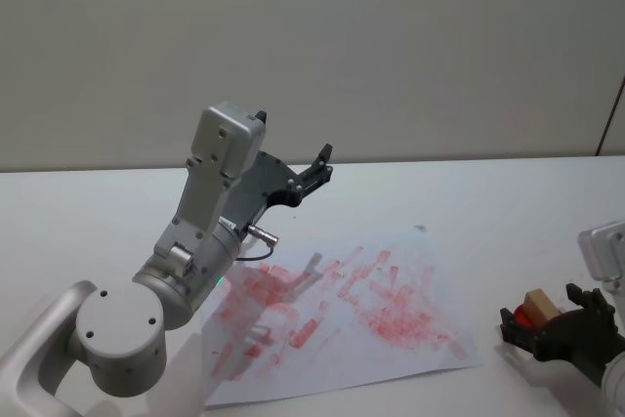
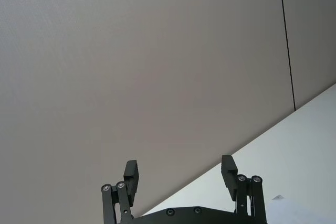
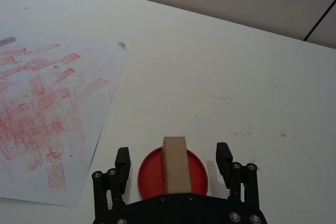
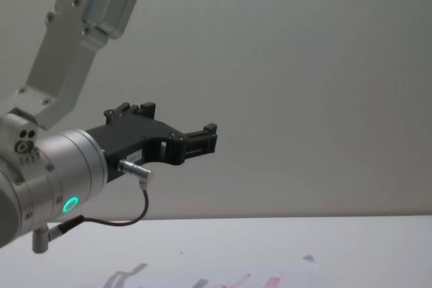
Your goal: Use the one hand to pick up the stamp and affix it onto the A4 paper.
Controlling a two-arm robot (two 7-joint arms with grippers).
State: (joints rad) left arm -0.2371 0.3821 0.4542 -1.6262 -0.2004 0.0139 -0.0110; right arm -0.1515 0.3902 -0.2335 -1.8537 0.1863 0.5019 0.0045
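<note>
The stamp [image 3: 175, 163], a light wooden block, stands upright on a round red ink pad [image 3: 149, 177] right of the A4 paper [image 3: 58, 103], a white sheet covered with red marks. My right gripper [image 3: 173, 159] is open, its black fingers [image 3: 122, 161] on either side of the pad and stamp without touching them. In the head view the stamp [image 1: 539, 304] and right gripper [image 1: 545, 321] sit at the lower right, beside the paper [image 1: 322, 378]. My left gripper [image 1: 317, 168] hangs open, raised high above the paper's far edge, on the arm with the green ring.
The white table [image 1: 488, 202] stretches to a plain grey wall behind. Faint red smudges mark the tabletop [image 3: 226, 98] beyond the pad. The left arm's large silver joint [image 1: 117, 339] is to the left of the paper in the head view. In the chest view the left gripper [image 4: 202, 136] points right.
</note>
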